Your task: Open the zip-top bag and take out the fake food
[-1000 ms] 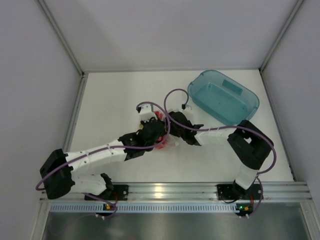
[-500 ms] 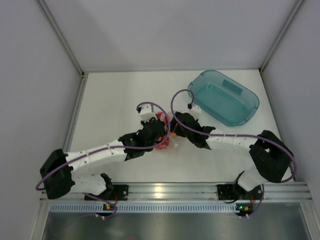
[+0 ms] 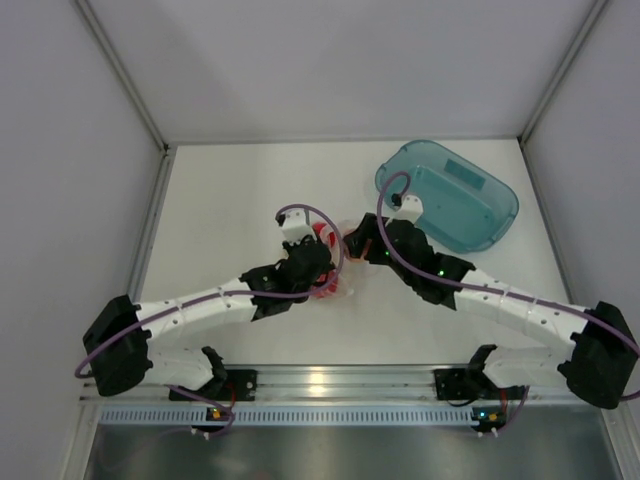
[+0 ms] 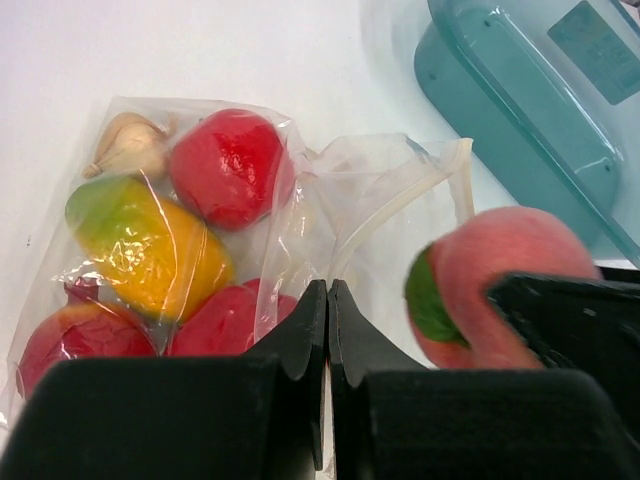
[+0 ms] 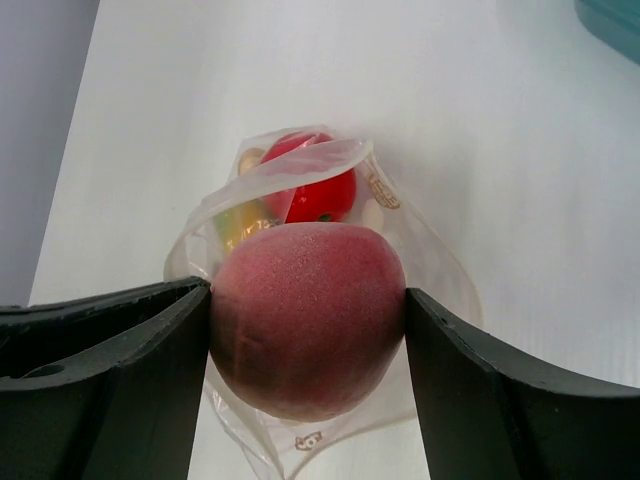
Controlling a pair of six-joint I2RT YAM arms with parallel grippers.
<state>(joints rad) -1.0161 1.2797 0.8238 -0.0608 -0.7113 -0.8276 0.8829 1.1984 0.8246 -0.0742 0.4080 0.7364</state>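
Peach [image 5: 305, 320] first: pinkish-red, matte and fuzzy-looking. It sits squarely between the right gripper's [image 5: 308, 295] two black fingers, which clamp it on either side. From the left wrist camera I can see a green leaf patch on the side of it that faces the left gripper.

The peach hangs right at the mouth of the zip-top bag [image 4: 370, 190], just outside the lip. The bag is clear, crinkly film with a thicker pale seal strip. Its mouth gapes in a loop, and I spot small printed marks near the rim.

The left gripper [image 4: 327, 290] has its fingers pressed together, pinching a fold of the film near the opening.

The bag is held up over the white table [image 3: 230, 200], mid-table between the two wrists. The teal tub [image 3: 450, 195] stands nearby on the right.

As for direction, the mouth faces the right wrist camera and the tub side, and the closed end runs away toward the left. The bag's length runs along that same line.

The rest of the fake food [image 4: 150, 245] is bunched at the closed end:
- a yellow-green mango shape
- a red piece [image 4: 230, 165] touching it
- a small beige bulb [image 4: 130, 145]
- two more reddish pieces along the near edge
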